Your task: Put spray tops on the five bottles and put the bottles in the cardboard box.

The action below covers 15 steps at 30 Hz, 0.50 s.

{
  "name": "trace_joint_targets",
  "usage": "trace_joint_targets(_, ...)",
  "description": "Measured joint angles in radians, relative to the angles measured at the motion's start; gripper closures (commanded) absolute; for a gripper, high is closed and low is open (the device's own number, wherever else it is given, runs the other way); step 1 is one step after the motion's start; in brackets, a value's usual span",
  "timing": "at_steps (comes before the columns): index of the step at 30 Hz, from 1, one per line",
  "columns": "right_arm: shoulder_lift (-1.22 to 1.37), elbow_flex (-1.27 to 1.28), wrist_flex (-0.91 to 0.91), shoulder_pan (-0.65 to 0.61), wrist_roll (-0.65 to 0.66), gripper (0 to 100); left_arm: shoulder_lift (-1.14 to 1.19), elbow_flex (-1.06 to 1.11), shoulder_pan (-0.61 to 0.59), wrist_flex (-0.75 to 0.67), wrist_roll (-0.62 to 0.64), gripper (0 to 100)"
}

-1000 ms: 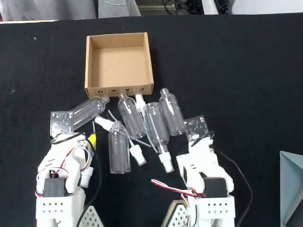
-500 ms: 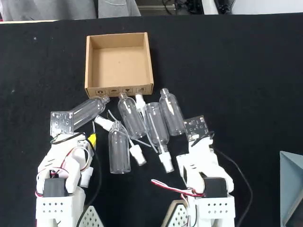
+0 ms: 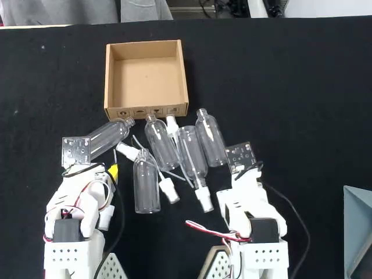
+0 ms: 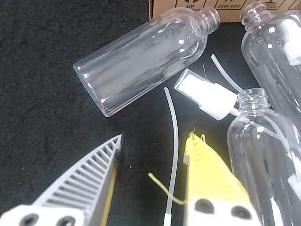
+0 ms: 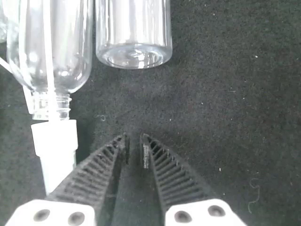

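Note:
The open cardboard box stands at the back of the black table. In front of it several clear bottles lie uncapped: one tilted at the left, one nearer, and three side by side. White spray tops with thin tubes lie among them. My left gripper is open low over the table, a loose dip tube between its fingers, short of the tilted bottle. My right gripper is shut on nothing, just in front of a bottle's base and beside a spray top.
A grey object stands at the right front edge. Bare black table lies to the right of the bottles and on both sides of the box. Both arm bases sit at the front edge.

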Motion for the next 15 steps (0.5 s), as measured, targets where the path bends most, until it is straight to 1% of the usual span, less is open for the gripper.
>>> trace_joint_targets(15,0.000,0.000,-0.015,0.000,0.000,98.5,0.000,0.000,0.000,0.000,0.000,80)
